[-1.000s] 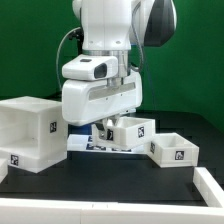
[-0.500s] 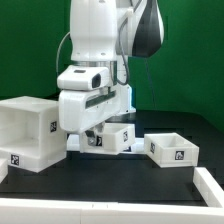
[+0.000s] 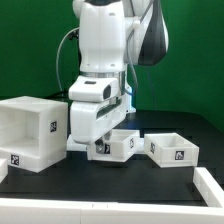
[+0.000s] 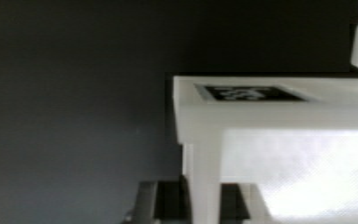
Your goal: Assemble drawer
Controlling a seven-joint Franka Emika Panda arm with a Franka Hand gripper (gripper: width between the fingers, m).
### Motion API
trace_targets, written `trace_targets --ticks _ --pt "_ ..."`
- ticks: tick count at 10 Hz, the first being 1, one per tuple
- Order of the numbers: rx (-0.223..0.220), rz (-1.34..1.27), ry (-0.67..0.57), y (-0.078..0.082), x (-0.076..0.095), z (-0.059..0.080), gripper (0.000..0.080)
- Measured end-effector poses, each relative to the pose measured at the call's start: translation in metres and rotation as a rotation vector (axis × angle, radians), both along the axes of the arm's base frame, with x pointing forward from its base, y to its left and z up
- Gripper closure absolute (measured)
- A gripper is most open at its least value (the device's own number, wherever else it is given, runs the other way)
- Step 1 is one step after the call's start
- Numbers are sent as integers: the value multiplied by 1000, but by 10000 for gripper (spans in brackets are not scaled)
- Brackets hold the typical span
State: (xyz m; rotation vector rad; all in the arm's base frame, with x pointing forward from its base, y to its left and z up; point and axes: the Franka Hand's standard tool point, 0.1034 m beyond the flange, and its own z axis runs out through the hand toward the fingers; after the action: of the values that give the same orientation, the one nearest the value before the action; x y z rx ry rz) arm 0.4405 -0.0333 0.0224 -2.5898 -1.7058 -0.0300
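The claw (image 3: 101, 145) is seen clamped on the wall of a tray (image 3: 125, 146), with a finger (image 4: 156, 203) at each side of it. The tray is held low at the dark counter (image 3: 110, 185). It lies between the housing (image 3: 30, 128) at the exterior view's left and a second tray (image 3: 173, 150) at its right, apart from both.

A black table (image 3: 120, 185) with a white raised edge (image 3: 208, 186) fronts a green backdrop (image 3: 195, 60).
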Motion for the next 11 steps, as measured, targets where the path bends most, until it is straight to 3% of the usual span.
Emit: trace_targets --ticks 1,2,3,4,5,6,7,11 --pt "0 -1 1 0 0 0 578" --pt "0 -1 1 0 0 0 578" --pt "0 -9 1 0 1 1 440" --pt "-2 -27 2 4 6 10 304" --pt "-5 -38 18 4 13 26 304" --pt "-11 -78 31 3 26 47 186" --pt "-28 -99 12 5 46 66 157" --pt "-31 -108 27 7 52 68 150"
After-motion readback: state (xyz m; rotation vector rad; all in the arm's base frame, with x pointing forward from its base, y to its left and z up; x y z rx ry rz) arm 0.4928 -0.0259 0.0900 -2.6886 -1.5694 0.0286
